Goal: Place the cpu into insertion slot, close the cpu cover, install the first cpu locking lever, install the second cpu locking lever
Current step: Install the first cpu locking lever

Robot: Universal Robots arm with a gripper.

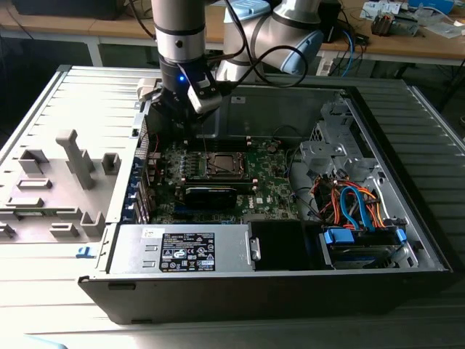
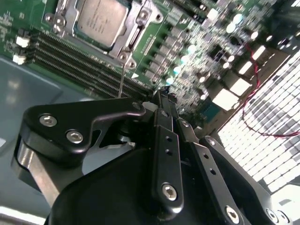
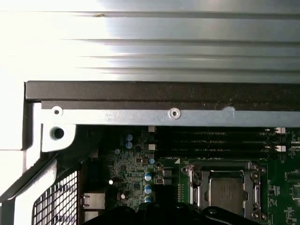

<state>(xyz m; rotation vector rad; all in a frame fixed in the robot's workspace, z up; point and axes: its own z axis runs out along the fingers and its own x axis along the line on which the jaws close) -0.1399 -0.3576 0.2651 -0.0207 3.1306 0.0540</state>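
Note:
The cpu point(image 2: 101, 18) point(image 3: 226, 192) lies flat in the insertion slot point(image 1: 221, 164), its silvery top showing in both wrist views. The cpu cover point(image 2: 137, 29) point(image 3: 249, 190) lies down around the chip as a shiny metal frame. A thin metal lever rod point(image 2: 122, 77) sticks up from the socket's corner, beside the memory slots. My gripper point(image 1: 187, 134) point(image 2: 161, 93) hangs above the green board at the socket's corner on the exterior view's left. Its black fingers point(image 2: 165, 140) are drawn together, with nothing seen between them. The rod's end passes behind the gripper's linkage.
The open computer case point(image 1: 407, 218) surrounds the board. A grey power supply point(image 1: 182, 251) sits at the front, and a drive cage with orange and blue cables point(image 1: 356, 207) is on the exterior view's right. Long memory slots point(image 3: 215, 140) run beside the socket. A perforated case wall point(image 3: 56, 201) stands near the gripper.

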